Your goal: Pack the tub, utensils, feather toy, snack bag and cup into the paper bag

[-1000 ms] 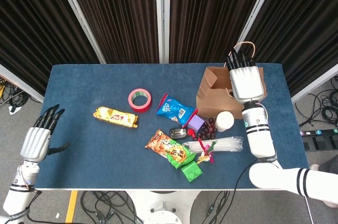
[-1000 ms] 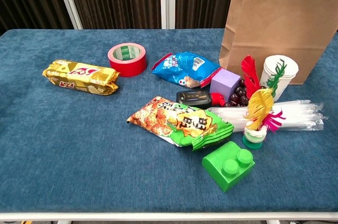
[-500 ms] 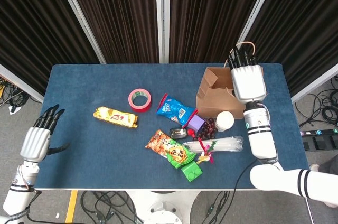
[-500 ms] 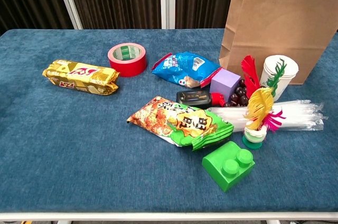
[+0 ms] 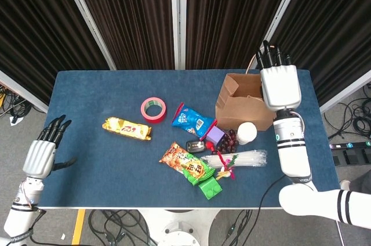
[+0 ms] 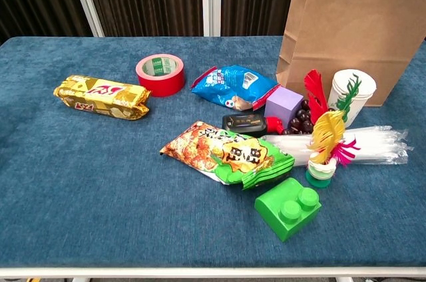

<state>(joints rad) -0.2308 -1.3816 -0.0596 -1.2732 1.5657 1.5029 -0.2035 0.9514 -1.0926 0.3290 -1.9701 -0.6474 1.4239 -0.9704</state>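
Observation:
The brown paper bag [image 5: 243,105] [image 6: 359,29] stands open at the table's far right. My right hand [image 5: 280,83] hovers over its right rim, fingers straight and apart, holding nothing. A white cup [image 5: 247,133] [image 6: 351,94] stands just in front of the bag. The clear-wrapped utensils [image 5: 246,157] [image 6: 369,145] lie nearer me, with the feather toy [image 5: 227,167] [image 6: 326,141] upright against them. A blue snack bag [image 5: 193,120] [image 6: 233,86] and an orange-green snack bag [image 5: 186,163] [image 6: 229,152] lie mid-table. My left hand [image 5: 42,154] hangs open over the table's left edge. No tub shows.
A red tape roll [image 5: 153,109] [image 6: 160,72] and a gold wrapped bar [image 5: 126,128] [image 6: 101,96] lie to the left. A purple block [image 6: 284,106], dark grapes [image 6: 301,119], a black item [image 6: 244,122] and a green block [image 6: 288,209] crowd the cluster near the bag.
My right hand has risen a little, still over the bag's right side. The left hand and the table items have not moved.

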